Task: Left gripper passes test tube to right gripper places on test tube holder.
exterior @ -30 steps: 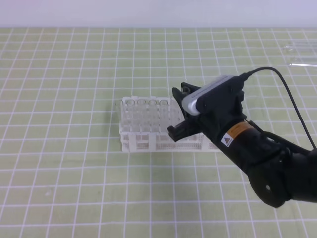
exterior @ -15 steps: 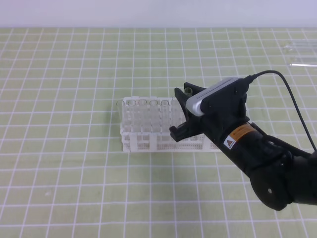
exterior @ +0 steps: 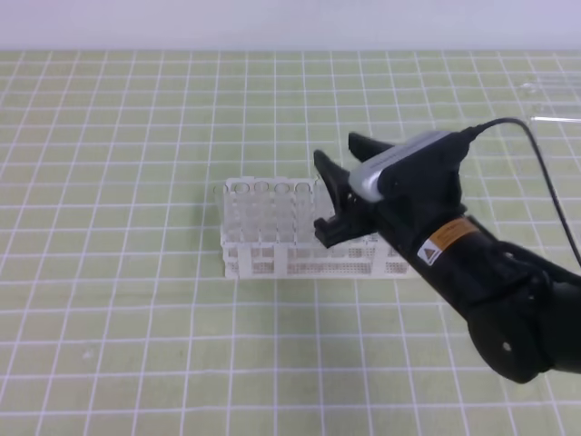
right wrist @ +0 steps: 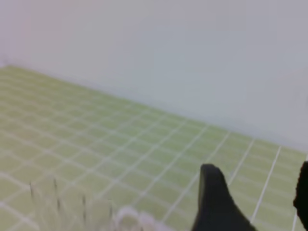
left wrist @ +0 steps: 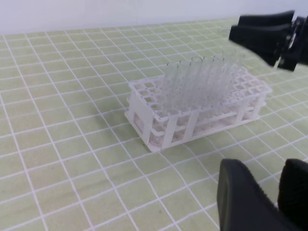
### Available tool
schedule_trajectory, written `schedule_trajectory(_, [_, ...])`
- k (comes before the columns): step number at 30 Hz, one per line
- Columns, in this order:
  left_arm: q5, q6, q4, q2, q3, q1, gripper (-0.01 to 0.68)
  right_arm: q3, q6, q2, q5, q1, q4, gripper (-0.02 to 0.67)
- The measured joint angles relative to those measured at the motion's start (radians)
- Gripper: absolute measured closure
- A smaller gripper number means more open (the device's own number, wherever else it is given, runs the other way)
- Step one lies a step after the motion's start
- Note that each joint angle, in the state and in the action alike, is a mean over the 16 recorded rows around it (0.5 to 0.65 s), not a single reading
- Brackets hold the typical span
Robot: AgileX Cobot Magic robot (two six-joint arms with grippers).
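A: Green gridded desk [exterior: 136,345], white test tube holder [exterior: 272,250] mid-desk. What changed?

B: The right gripper [exterior: 334,193] lifted, jaws spread and empty; the test tube [exterior: 304,213] now stands racked.

A: The left gripper [left wrist: 262,197]?

B: Jaws parted, empty. Placement looks complete.

Surface: a green mat with a white grid [right wrist: 120,144] is seen stretching back to a pale, plain wall [right wrist: 168,53].
Right gripper [right wrist: 257,202]: two dark fingers are shown at the lower right, one finger [right wrist: 214,202] full in frame, the other cut by the right edge; they are held apart, with nothing seen between them.
Tubes [right wrist: 62,207]: blurred clear glass uprights are seen at the lower left edge.
Test tube holder [right wrist: 130,219]: a white blur is glimpsed at the bottom edge.
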Motion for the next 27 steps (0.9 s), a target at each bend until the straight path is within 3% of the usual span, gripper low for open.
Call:
schedule_trajectory(6, [0.003, 0.0, -0.003, -0.002, 0.0, 0.0, 0.499, 0.001, -0.029, -0.131, 0.056, 0.0, 0.007, 0.358])
schedule_trajectory(16, [0.006, 0.0, -0.004, -0.003, -0.001, 0.0, 0.499, 0.002, -0.184, -0.505, 0.424, -0.03, 0.082, 0.557])
schedule_trajectory(21, [0.008, 0.001, -0.004, -0.004, -0.001, 0.0, 0.499, 0.003, -0.279, -0.691, 0.678, -0.103, 0.124, 0.64])
schedule_trajectory(27, [0.006, 0.0, -0.004, -0.003, -0.001, 0.0, 0.499, 0.003, -0.36, -0.863, 0.958, -0.237, 0.146, 0.662])
